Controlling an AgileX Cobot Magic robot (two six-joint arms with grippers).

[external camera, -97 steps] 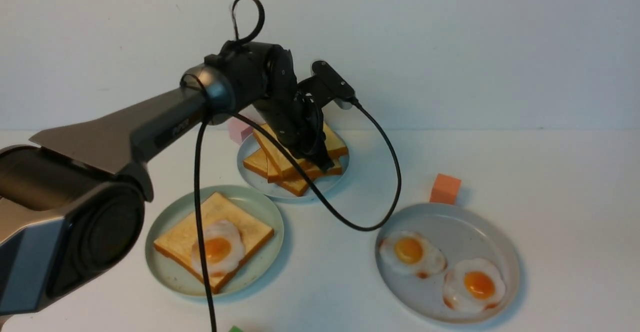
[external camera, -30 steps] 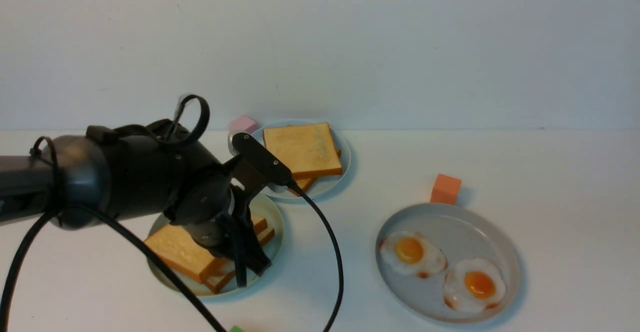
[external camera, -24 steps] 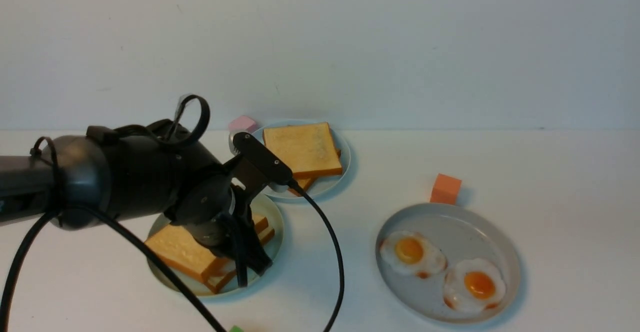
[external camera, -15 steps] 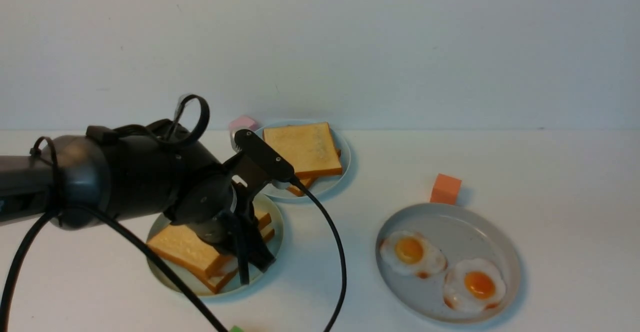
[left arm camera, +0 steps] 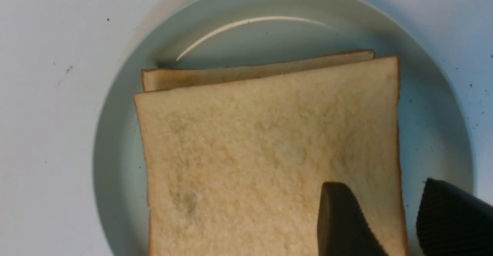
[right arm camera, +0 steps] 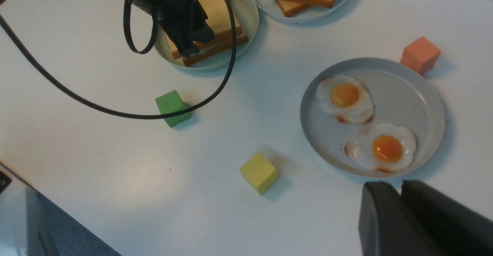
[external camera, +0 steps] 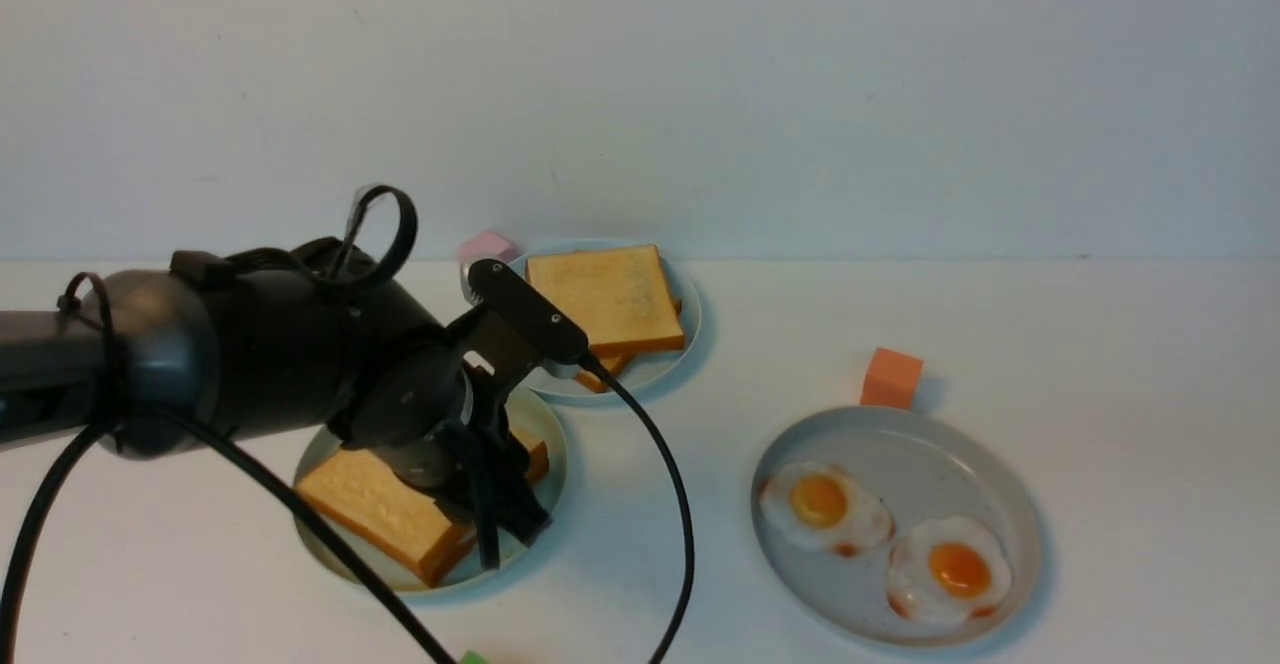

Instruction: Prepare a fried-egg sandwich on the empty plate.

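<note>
Golden-brown toast tops the fried-egg sandwich (external camera: 400, 509), which lies flat on the pale mint-green plate (external camera: 545, 434) at the front left of the white table (external camera: 1100, 344). In the left wrist view the upper slice (left arm camera: 265, 155) sits slightly askew on the lower slice (left arm camera: 246, 73), whose far edge peeks out; the egg between them is hidden there, though a white sliver shows at the sandwich edge in the right wrist view.

The left gripper (external camera: 500, 524) hangs over the near right corner of the sandwich with its jaws parted. One finger (left arm camera: 342, 221) is over the top slice, the other is past the crust over the plate, and neither has hold of the toast.

The right gripper (right arm camera: 400, 213) shows only in its own wrist view, above the table near the grey-blue plate (external camera: 900, 444), with its jaws nearly together and nothing between them.

That plate holds two fried eggs (external camera: 825, 509), side by side. Behind the sandwich, a pale-blue plate (external camera: 690, 319) carries a pile of bare toast slices (external camera: 605, 299). A pink block (external camera: 487, 247) stands just beside it, an orange block (external camera: 890, 377) behind the egg plate, and a green block (right arm camera: 171, 107) and a yellow block (right arm camera: 259, 172) lie nearer the front.
</note>
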